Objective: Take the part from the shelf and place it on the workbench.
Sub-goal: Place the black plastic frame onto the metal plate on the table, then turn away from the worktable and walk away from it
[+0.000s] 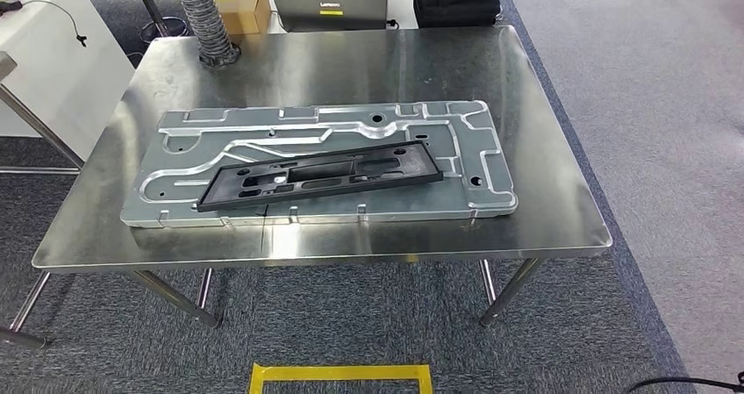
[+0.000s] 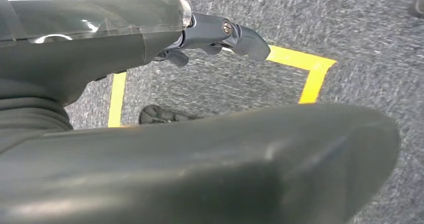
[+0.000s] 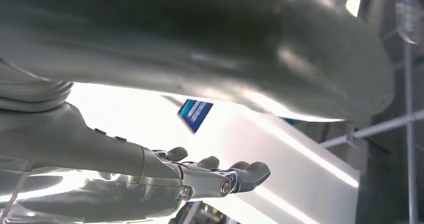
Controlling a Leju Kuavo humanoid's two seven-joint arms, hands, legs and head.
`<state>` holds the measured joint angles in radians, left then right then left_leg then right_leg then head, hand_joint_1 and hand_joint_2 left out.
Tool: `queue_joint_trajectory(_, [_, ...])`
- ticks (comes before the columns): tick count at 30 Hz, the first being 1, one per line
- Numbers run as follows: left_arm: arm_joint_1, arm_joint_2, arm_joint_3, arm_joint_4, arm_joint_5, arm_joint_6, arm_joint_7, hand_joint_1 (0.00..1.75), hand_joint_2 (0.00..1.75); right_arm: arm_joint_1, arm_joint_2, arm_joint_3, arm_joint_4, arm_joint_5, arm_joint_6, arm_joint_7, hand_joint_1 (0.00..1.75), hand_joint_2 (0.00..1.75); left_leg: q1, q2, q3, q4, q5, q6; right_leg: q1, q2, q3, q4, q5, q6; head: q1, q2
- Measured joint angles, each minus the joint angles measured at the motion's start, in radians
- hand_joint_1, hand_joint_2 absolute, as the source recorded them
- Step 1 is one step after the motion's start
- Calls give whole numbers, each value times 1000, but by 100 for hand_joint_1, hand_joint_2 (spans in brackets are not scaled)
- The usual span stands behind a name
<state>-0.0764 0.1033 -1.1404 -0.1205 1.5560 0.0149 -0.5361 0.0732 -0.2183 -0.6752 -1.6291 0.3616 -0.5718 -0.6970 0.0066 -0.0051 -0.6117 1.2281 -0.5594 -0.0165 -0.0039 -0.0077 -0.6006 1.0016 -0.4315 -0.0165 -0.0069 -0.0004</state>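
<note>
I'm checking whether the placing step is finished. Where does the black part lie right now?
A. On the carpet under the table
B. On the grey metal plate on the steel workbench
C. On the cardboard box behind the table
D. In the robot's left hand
B: in the head view the black part lies flat on the grey metal plate, which rests on the steel workbench, with no hand on it.

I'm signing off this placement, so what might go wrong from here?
The black part lies askew on the grey ribbed plate, not flat on the steel table; a knock might slide it. The plate's front edge sits close to the table's front edge, so a bump there could push it off.
</note>
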Motion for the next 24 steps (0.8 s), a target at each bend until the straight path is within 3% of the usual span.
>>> queue_joint_trajectory(2, [-1,0,2,0,0,0,-2,0,0,20,10,-36,12,21,3,0,0,0,-6,0,112,-155,28,17,3,0,-10,1,13,4,0,0])
queue_joint_trajectory(3, [-2,-1,5,0,0,1,-3,0,0,27,15,-54,24,36,7,0,0,0,-10,-1,149,-212,30,24,3,1,-11,0,20,8,0,0])
queue_joint_trajectory(5, [-2,-2,11,0,0,1,-7,0,0,37,26,-92,56,78,13,0,0,0,-17,-1,173,-261,30,33,0,1,-11,-4,35,21,0,0])
queue_joint_trajectory(7, [-1,-5,17,0,0,1,-9,0,0,47,36,-127,94,113,11,0,0,0,-16,2,165,-274,52,45,-3,3,-15,-5,36,34,0,0])
queue_joint_trajectory(8, [0,-6,19,0,0,1,-9,0,0,52,41,-142,113,123,8,0,0,0,-14,4,157,-281,65,53,-5,5,-22,10,12,39,0,0])
queue_joint_trajectory(11, [1,-10,23,0,-1,-1,-10,0,0,60,54,-179,166,145,0,1,0,0,-13,11,118,-286,102,64,-11,8,-64,160,-129,51,0,0])
queue_joint_trajectory(12, [2,-11,25,0,-1,-1,-11,0,0,63,60,-190,182,152,-3,1,0,0,-13,12,103,-284,112,63,-13,8,-74,218,-156,55,0,0])
queue_joint_trajectory(13, [2,-12,27,0,-1,-2,-12,0,0,66,66,-200,197,159,-5,1,0,0,-13,13,87,-279,121,61,-16,8,-73,254,-158,59,0,0])
queue_joint_trajectory(14, [3,-14,28,0,-1,-2,-14,0,0,68,72,-210,212,168,-6,1,0,0,-12,14,69,-273,129,58,-19,8,-55,258,-139,62,0,0])
queue_joint_trajectory(16, [4,-18,29,0,-1,-4,-18,0,0,69,84,-233,243,193,-7,1,0,0,-9,14,35,-251,141,50,-26,7,30,160,-89,69,0,0])
queue_joint_trajectory(18, [4,-20,29,0,0,-4,-22,0,0,68,96,-254,272,220,-8,1,0,0,-9,14,11,-229,149,40,-25,8,121,27,-94,66,0,0])
queue_joint_trajectory(19, [4,-21,29,0,0,-5,-25,0,0,68,101,-263,289,238,-8,1,0,0,-10,13,5,-222,153,34,-22,9,143,-9,-107,59,0,0])
queue_joint_trajectory(22, [6,-23,30,0,0,-12,-33,0,0,56,114,-301,374,345,-2,1,0,0,-6,12,-2,-217,166,13,-16,9,136,-21,-99,30,0,0])
queue_joint_trajectory(23, [7,-23,30,0,0,-15,-35,0,0,46,119,-318,416,391,-4,1,0,0,-4,11,-9,-204,148,8,-16,8,127,-22,-88,21,0,0])
queue_joint_trajectory(24, [8,-24,30,0,0,-16,-35,0,0,37,124,-334,464,434,-12,1,0,0,-2,10,-21,-174,112,4,-16,6,116,-24,-76,12,0,0])
